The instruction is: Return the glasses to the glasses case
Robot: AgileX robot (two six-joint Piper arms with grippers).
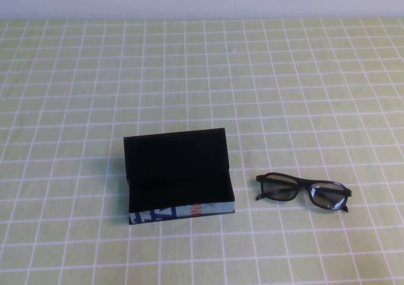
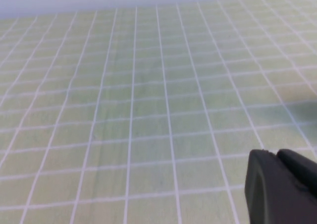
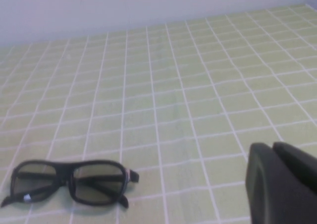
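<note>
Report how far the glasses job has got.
Done: the glasses case already stands open on the checked cloth, lid up, nothing in its black lining.

In hand: nothing. The glasses lie folded on the cloth to the case's right, apart from it. The left gripper and right gripper show only in their wrist views, neither touching anything.

Left: grasp the glasses, place them inside, probably close the lid.

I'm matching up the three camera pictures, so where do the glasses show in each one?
High view: the glasses lie on the checked tablecloth, to the right of the open glasses case, apart from it.
Left wrist view: not in it; only cloth and part of the left hand.
Right wrist view: low on the left, beyond the right hand.
Shared landmark: the green, white-lined cloth.
</note>
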